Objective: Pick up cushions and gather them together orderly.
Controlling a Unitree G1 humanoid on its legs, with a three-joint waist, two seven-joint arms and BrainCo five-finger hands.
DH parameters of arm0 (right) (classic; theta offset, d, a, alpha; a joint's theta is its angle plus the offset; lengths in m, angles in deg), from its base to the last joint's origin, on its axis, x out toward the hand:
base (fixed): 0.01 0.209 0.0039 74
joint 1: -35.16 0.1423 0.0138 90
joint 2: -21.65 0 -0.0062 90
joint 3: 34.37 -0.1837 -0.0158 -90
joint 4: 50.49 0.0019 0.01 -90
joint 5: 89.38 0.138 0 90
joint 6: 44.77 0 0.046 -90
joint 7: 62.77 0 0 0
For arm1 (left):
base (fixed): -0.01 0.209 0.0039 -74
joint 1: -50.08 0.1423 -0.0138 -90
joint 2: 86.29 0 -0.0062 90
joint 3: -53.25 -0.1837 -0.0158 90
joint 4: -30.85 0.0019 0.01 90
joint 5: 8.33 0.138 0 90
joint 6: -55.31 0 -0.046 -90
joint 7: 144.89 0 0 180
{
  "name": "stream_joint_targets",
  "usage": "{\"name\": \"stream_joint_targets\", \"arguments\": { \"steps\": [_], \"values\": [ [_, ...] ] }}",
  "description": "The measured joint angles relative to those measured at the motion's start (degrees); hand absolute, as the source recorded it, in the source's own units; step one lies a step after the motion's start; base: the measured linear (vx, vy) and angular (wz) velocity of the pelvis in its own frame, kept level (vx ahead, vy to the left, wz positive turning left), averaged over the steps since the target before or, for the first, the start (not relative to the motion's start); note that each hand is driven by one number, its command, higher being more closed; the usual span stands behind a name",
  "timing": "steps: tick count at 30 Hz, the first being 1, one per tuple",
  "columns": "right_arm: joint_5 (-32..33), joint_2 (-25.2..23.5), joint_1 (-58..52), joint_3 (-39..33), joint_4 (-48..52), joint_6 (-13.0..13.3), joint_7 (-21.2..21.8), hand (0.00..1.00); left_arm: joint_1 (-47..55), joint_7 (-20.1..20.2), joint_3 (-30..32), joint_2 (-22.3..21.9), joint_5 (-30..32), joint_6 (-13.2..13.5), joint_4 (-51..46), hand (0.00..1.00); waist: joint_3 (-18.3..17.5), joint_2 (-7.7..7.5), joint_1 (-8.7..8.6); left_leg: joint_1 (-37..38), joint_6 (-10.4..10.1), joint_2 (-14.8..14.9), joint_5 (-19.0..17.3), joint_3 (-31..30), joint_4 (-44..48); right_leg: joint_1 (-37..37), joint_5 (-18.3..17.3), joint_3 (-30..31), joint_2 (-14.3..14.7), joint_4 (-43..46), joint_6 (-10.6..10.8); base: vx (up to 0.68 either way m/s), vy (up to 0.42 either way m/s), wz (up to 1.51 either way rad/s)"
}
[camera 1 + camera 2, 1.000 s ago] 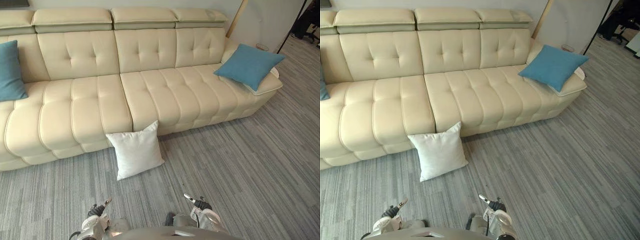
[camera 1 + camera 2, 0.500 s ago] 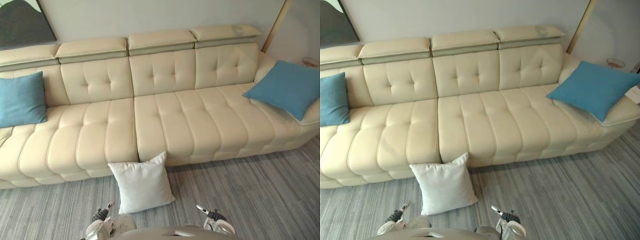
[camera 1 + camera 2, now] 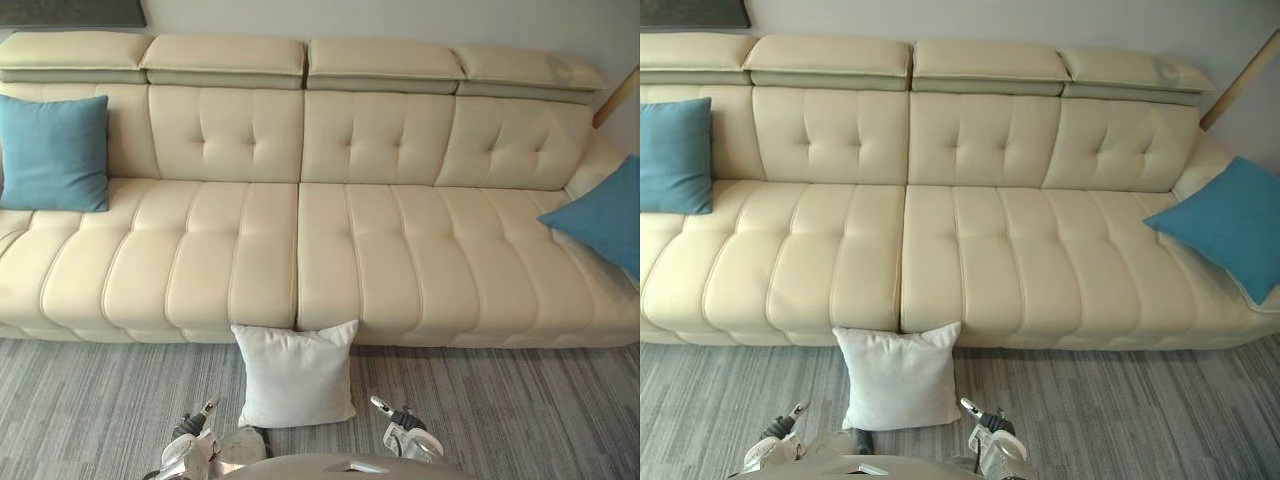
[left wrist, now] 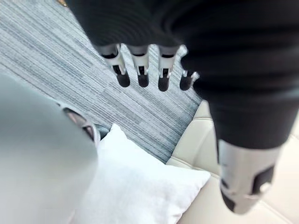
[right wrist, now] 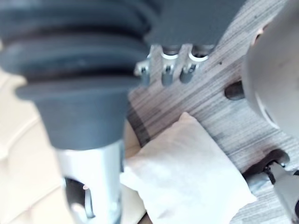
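Observation:
A white cushion (image 3: 297, 373) stands on the grey floor, leaning against the front of the cream sofa (image 3: 420, 250) near its middle seam. One blue cushion (image 3: 53, 152) rests upright against the sofa's left backrest. Another blue cushion (image 3: 603, 214) lies at the sofa's right end. My left hand (image 3: 190, 453) and right hand (image 3: 411, 440) hang low on either side of the white cushion, short of it. In the wrist views the left hand's fingers (image 4: 141, 70) and the right hand's fingers (image 5: 168, 71) are straight and hold nothing, with the white cushion (image 4: 140, 186) just past them.
Grey striped carpet (image 3: 520, 400) stretches along the sofa's front. A dark framed picture (image 3: 70, 12) hangs on the wall above the left end. A wooden pole (image 3: 1240, 80) leans by the right end.
The camera has swung, so the sofa now shows square on and the white cushion sits centred. The cushions have not moved. Both hands stay low and empty.

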Motion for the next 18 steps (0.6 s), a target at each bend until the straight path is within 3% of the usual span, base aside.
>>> {"name": "stream_joint_targets", "arguments": {
  "steps": [3,6,7,8,11,12,13,16,18],
  "values": [
    [-1.01,0.33,0.09,1.06,0.05,0.01,0.00,0.00,0.32,0.00,-0.42,-0.01,-0.01,0.00,-0.02,0.00,0.15,0.37,-0.18,0.85,-0.26,0.04,-0.40,0.31,-0.02,-0.24,-0.01,0.54,-0.16,2.38,0.00,-0.06,0.014,-0.07],
    [-2.19,1.34,0.34,3.28,0.61,0.11,0.04,0.00,0.34,0.01,-0.80,-0.30,-0.09,0.04,-0.19,0.00,0.83,1.26,-0.47,1.00,0.01,0.54,-1.07,-0.15,-0.01,-6.80,-0.44,3.07,-0.54,15.51,-0.20,-0.11,0.017,-0.06],
    [-2.18,1.45,0.32,3.30,0.63,0.34,0.02,0.00,0.61,0.02,-0.97,0.05,-0.08,0.03,-0.28,0.00,0.92,1.36,-1.01,1.10,0.03,0.41,-1.08,-1.44,-0.01,-9.91,-2.86,6.32,0.00,19.78,-0.83,-0.08,-0.058,0.30],
    [-2.17,1.45,0.23,3.46,0.53,0.36,0.02,0.00,0.72,0.01,-0.97,0.32,-0.08,0.03,-0.28,0.00,0.77,0.98,-1.20,0.62,0.00,0.42,-1.06,-2.91,-0.01,-10.31,-4.99,9.07,1.42,19.15,-0.91,-0.07,-0.077,0.45],
    [-2.16,1.44,-0.51,3.15,-0.07,0.37,0.01,0.00,1.05,0.08,-0.76,0.65,-0.07,0.27,-0.96,0.00,0.33,-0.40,-0.78,0.22,-0.58,-1.14,-0.66,-4.89,0.00,-9.09,-3.45,9.79,1.86,12.43,-2.77,-0.04,-0.090,0.57],
    [-2.17,1.21,-0.83,3.15,-0.39,0.24,-0.01,0.00,1.42,0.08,0.17,0.79,-0.13,0.41,-1.29,0.00,-0.29,-1.56,-0.74,-0.30,-0.88,-2.89,-0.33,-6.14,0.01,-8.74,-5.57,9.23,0.29,10.07,-0.99,0.04,-0.146,0.69],
    [-2.16,1.47,-0.86,2.99,-0.63,0.23,0.00,0.00,1.47,-0.08,0.63,0.12,-0.14,0.52,-1.25,0.00,-0.68,-1.66,-0.64,-0.37,-1.03,-3.03,0.32,-7.14,-0.01,-7.98,-6.85,7.89,-0.18,8.77,0.91,0.04,-0.107,0.59],
    [-2.16,2.70,-1.12,2.81,-0.72,0.28,-0.01,0.00,1.87,-0.09,1.34,-1.52,-0.10,0.54,-1.24,0.00,-1.03,0.66,-0.80,-0.93,-1.02,-1.74,1.58,-8.43,0.03,-5.84,-5.68,5.13,0.76,5.17,1.07,0.00,-0.050,0.35],
    [-2.17,2.72,-1.29,2.98,-0.71,0.28,0.00,0.00,1.92,0.14,1.30,-1.43,-0.10,0.54,-1.30,0.00,-1.06,0.62,-0.92,-1.00,-0.85,-1.20,2.27,-9.41,0.01,-4.44,-5.26,4.42,1.68,3.03,1.33,0.04,-0.032,0.17]
  ]
}}
